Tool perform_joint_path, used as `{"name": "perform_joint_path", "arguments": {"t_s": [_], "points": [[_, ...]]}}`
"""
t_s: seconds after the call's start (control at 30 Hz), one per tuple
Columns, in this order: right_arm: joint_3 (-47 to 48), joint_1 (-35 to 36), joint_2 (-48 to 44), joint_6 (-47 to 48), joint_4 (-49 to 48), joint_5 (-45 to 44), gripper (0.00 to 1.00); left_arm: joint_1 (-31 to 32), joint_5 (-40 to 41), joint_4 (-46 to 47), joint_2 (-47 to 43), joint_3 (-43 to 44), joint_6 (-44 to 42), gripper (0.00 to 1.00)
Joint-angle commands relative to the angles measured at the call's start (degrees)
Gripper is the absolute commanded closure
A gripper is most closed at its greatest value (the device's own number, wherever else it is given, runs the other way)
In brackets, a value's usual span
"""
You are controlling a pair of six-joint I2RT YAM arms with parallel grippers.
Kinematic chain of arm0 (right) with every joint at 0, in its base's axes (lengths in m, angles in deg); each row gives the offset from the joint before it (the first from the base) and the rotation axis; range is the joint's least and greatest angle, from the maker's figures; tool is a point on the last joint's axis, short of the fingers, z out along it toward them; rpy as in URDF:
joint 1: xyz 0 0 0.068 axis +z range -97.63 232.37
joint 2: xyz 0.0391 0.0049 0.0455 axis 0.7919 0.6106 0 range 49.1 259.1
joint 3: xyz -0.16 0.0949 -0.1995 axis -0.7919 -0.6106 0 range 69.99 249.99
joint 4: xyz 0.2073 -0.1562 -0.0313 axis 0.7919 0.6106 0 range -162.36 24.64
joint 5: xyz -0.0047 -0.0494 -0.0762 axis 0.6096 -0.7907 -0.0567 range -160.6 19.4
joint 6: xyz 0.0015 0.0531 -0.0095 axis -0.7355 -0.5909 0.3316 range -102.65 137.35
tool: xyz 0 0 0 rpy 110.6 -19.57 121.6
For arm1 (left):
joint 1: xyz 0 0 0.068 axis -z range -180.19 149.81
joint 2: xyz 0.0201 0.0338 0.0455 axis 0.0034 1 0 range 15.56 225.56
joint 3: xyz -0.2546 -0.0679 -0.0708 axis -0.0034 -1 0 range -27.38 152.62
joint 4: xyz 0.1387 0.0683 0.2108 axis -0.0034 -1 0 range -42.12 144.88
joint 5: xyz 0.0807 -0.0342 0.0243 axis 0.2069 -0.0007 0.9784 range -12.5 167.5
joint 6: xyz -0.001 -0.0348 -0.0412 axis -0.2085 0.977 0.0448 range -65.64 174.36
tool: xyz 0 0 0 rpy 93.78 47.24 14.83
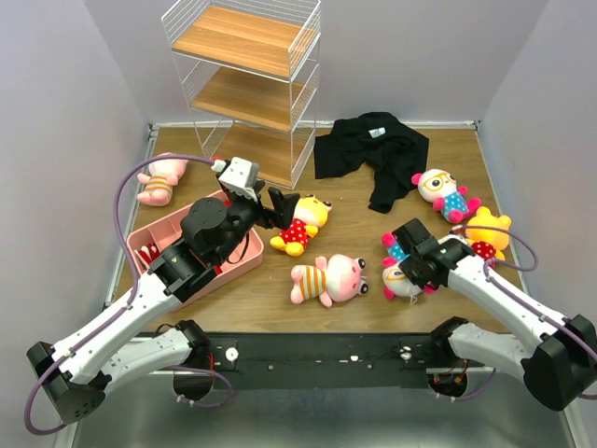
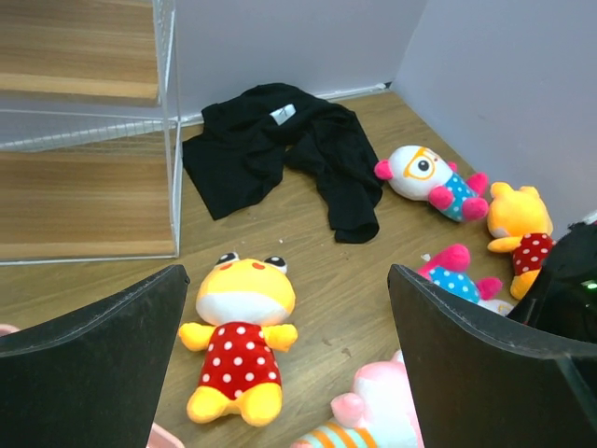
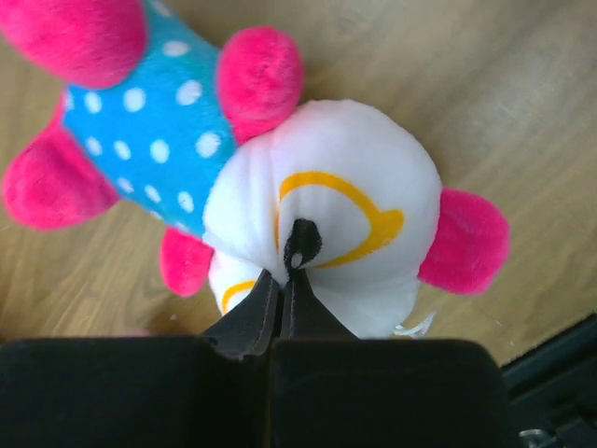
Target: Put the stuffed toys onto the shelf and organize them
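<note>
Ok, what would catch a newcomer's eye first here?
The right gripper is shut, pinching the face of a white-faced plush doll in yellow glasses at the front right. The left gripper hangs open over a yellow plush doll in red polka dots in the middle; the white wire shelf with wooden boards stands at the back.

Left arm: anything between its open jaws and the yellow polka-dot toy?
Nothing visible. The yellow toy lies on the wooden tabletop just ahead of the left gripper, framed by its open jaws. The pink toy sits off to the side, the black garment beyond.
</note>
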Motion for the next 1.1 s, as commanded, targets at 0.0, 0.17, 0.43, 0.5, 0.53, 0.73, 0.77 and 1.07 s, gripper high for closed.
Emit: {"name": "perform_joint_path", "arguments": {"t_s": [0.0,0.17,0.43,0.5,0.53,0.73,0.77,1.07], "points": [[0.9,-0.2,-9.1,22.7,-15.0,0.3,0.99,0.2,4.0,-3.8,0.9,2.9,0.3,0.01],[1.8,-0.2,-19.9,47.4,-27.4,14.2,0.99,0.1,5.6,-13.0,3.0,8.4,3.9,0.04],[7.6,-0.2,-16.4,62.6,-31.8,44.5,0.99,0.1,-12.2,-20.9,2.4,14.0,11.1,0.07],[7.6,-0.1,-15.6,62.2,-33.1,49.4,0.99,0.1,-16.2,-21.5,3.0,14.2,12.3,0.08],[7.0,-0.1,-15.8,61.9,-33.9,49.9,0.99,0.1,-18.5,-20.8,3.3,13.6,12.3,0.08],[5.4,-0.1,-15.6,58.4,-41.6,60.6,0.99,0.2,-31.4,-21.8,8.0,11.9,9.2,0.11],[3.9,-0.1,-15.4,55.9,-43.7,64.8,0.99,0.2,-32.2,-21.4,8.8,11.5,8.8,0.11],[2.3,0.1,-15.5,56.3,-43.9,64.4,0.99,0.3,-33.3,-18.5,9.8,10.4,9.8,0.22]]}}
